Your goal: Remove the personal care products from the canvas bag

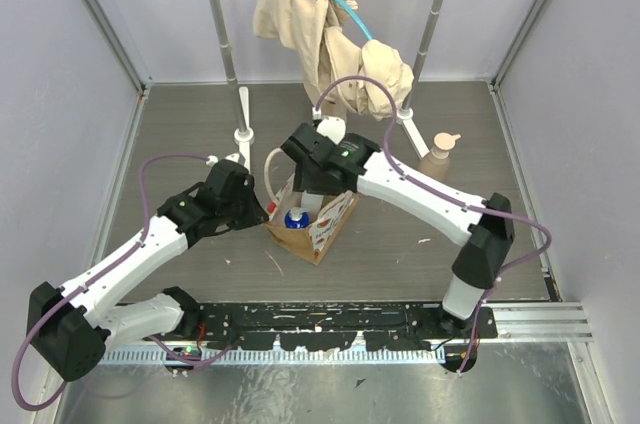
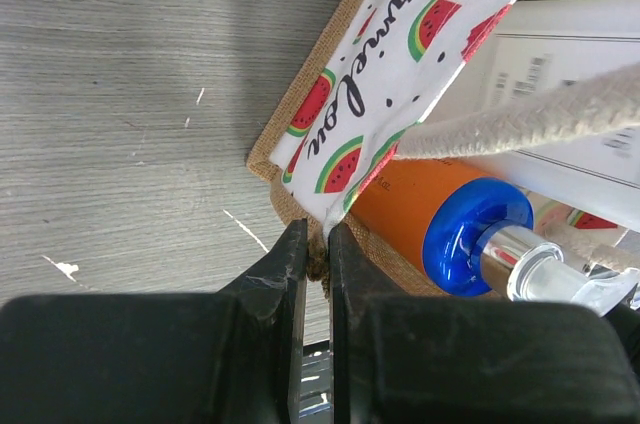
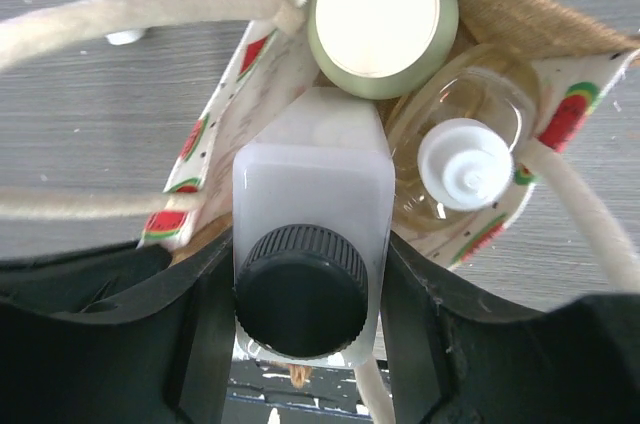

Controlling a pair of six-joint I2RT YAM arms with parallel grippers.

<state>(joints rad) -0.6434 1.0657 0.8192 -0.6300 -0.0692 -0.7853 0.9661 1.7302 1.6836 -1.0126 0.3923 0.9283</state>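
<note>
From above: the canvas bag [image 1: 325, 229] stands open on the grey counter [image 1: 180, 134], between my two arms. My left hand [image 1: 262, 210] is at the bag's left edge. My right hand [image 1: 318, 186] reaches down into its mouth. A peach pump bottle [image 1: 438, 156] stands on the counter well to the right of the bag. Behind it, a beige garment [image 1: 325, 29] hangs on a rack [image 1: 228, 54].

Left wrist view: my left hand [image 2: 318, 249] is nearly closed, the fingers [image 2: 285, 264] pinching the bag's brown woven rim beside the white watermelon-print panel [image 2: 400, 54]. Inside lies an orange bottle with a blue cap [image 2: 470, 234], and a cream rope handle [image 2: 530, 119] crosses over it.

Right wrist view: my right hand [image 3: 310, 289] grips a white bottle [image 3: 310, 184] with a black cap – one finger pressed against each side. The bottle is in the bag's mouth. Just beyond it in the bag sit a cream-lidded jar [image 3: 383, 19] and a clear amber bottle [image 3: 465, 159] with a white cap, side by side.
</note>
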